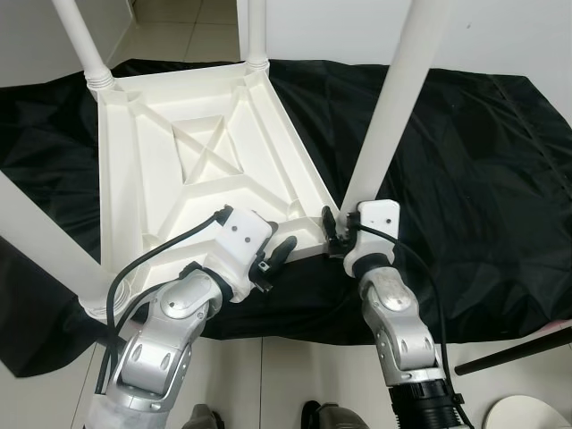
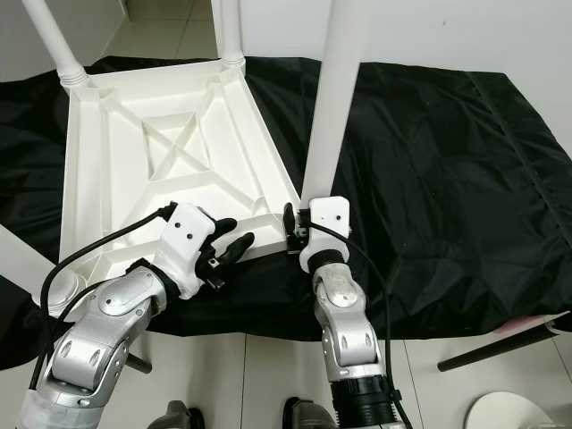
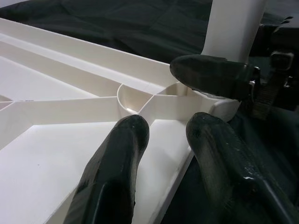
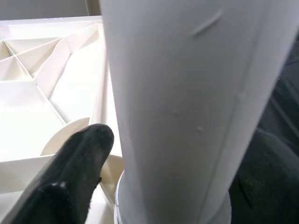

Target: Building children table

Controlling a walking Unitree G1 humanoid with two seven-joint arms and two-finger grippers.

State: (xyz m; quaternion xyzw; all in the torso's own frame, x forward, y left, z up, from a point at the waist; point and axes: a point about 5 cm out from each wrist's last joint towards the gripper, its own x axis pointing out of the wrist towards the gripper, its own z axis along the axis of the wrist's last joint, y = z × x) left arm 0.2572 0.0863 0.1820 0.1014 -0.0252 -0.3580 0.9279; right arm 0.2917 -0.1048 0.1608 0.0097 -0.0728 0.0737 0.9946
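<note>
both silver arms reach forward from the bottom of the head views, feet just visible at the lower edge. left gripper (image 1: 279,257) sits at the near edge of the upturned white table top (image 1: 179,134), black fingers (image 3: 117,172) spread apart with a clear gap, nothing between them; one finger lies over the ribbed underside, the other hangs off the rim over the black sheet (image 1: 483,179). they point toward the near right corner socket (image 3: 135,100), a round cup where the ribs meet.

right gripper (image 1: 338,234) is at that same corner, pinching the base of a white table leg (image 1: 398,107); the leg stands in the corner, leaning away to the right at the top. right wrist view has the leg (image 4: 187,107) pressed close against the camera with one black finger (image 4: 70,172) on its side; the other finger shows at the right side of the leg. base collar of the leg sits at the corner, cannot tell if fully seated.

table top lies upside down on the black sheet over a work table on a pale tiled floor (image 1: 268,375), x-braced ribs facing up. two more legs stand at the far corners: far left leg (image 1: 80,40) and far right leg (image 1: 256,31), both with ribbed collars. another leg (image 1: 45,241) rises at the near left corner, cutting across the left edge of the view.

dark leg of the work table shows at lower right, next to a round white object (image 1: 527,416) cut off by the frame.
</note>
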